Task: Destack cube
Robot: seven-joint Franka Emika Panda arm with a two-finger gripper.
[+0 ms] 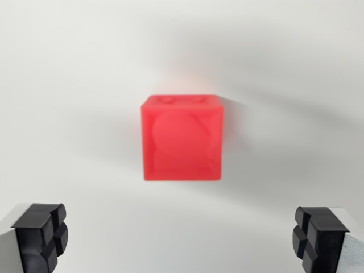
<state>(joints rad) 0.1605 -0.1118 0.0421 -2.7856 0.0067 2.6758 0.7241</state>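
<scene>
A translucent red cube (182, 137) fills the middle of the wrist view, seen from above on a white surface (68, 85). Whether another cube sits under it is hidden from this angle. My gripper (181, 239) is open, with its two black fingertips at the bottom corners: one pad (42, 234) at the wrist view's left, the other pad (315, 234) at the wrist view's right. Both pads stand wide of the cube and nearer the lower edge, touching nothing. The gap between them holds nothing.
Soft grey shadows lie on the white surface around the cube. No other objects or edges show in the wrist view.
</scene>
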